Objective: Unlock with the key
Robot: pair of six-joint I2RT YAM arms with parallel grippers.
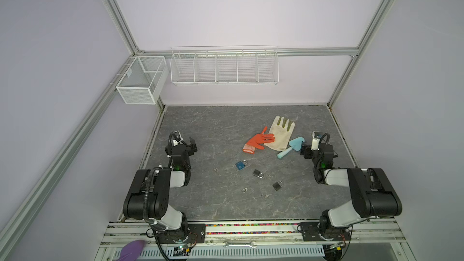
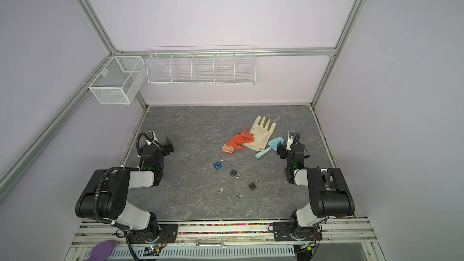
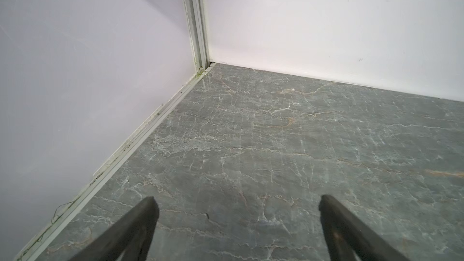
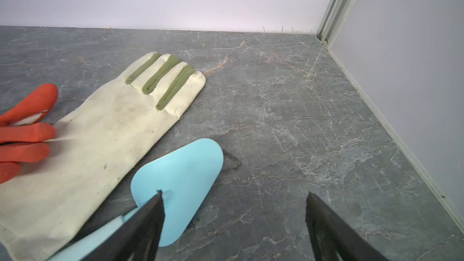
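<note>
Grey marbled tabletop (image 1: 213,131) held a blue square padlock (image 1: 241,165), two dark metal padlocks (image 1: 257,173) and three small silver keys (image 1: 244,190) mid-table. Left gripper (image 3: 236,204) and right gripper (image 4: 234,197) hung spread wide, grasping nothing, well apart from them.

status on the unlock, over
Left hand, right hand open, empty. Blue padlock, two dark grey padlocks, three silver keys untouched. Light blue trowel beside right hand.

Grey marbled table (image 1: 213,126) within lilac walls (image 1: 238,16) and aluminium frame (image 1: 313,51). White wire rack (image 1: 224,69) and mesh basket (image 1: 140,81) hang from it.
</note>
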